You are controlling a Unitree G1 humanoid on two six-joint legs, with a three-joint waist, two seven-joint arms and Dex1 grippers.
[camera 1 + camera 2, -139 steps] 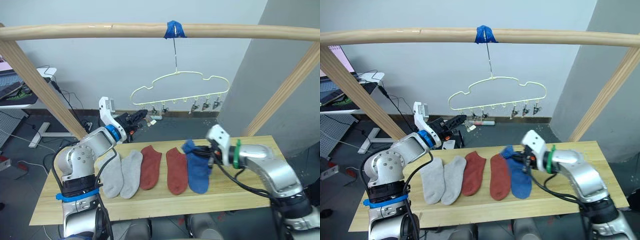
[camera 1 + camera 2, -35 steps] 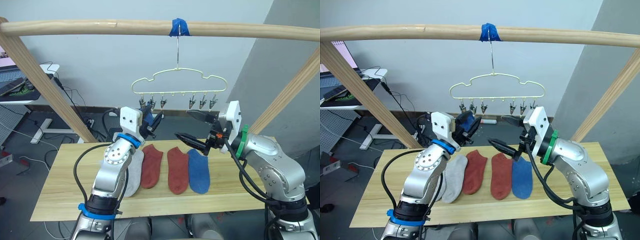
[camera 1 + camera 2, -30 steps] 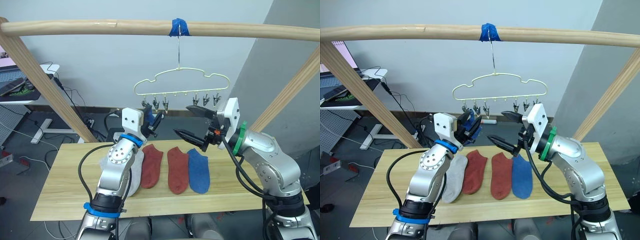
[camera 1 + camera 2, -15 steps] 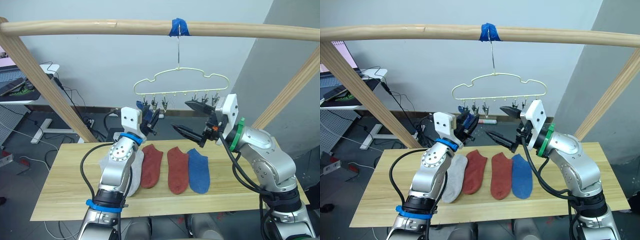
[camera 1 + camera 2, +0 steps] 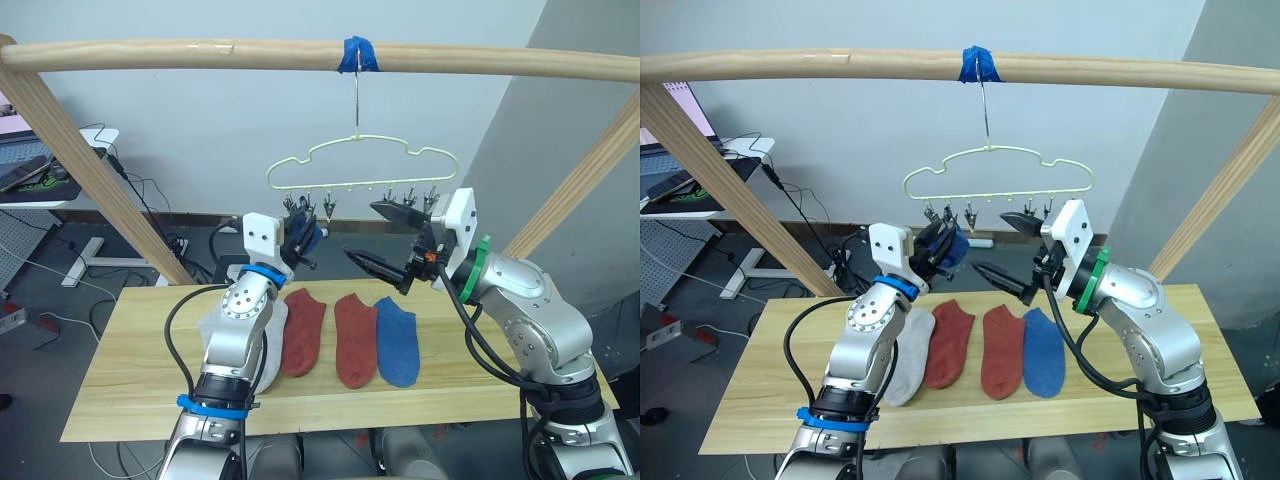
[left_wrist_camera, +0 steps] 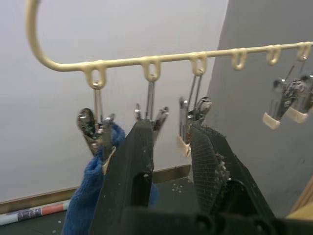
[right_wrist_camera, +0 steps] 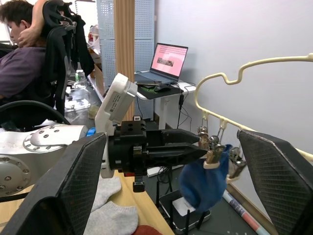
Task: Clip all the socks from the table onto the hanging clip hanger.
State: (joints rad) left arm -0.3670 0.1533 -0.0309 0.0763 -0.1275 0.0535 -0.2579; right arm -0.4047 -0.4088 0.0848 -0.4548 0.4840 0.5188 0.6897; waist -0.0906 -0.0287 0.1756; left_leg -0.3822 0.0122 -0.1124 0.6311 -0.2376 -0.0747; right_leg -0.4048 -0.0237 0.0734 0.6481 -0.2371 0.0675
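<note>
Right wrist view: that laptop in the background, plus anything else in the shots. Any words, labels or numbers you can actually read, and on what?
None can be read.
laptop: its pink screen shows rows of content, too small and blurred to read.
clip hanger: no marking visible.
socks on the table: no labels visible.
blue tape on the pole: plain, no print.

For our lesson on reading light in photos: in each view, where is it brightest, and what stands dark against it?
Left eye view: a pale sheen on the wooden pole, with an evenly lit wall behind the clip hanger. Left wrist view: the left gripper stands dark against the bright wall, and the metal clips glint. Right wrist view: the laptop screen glows brightest.
</note>
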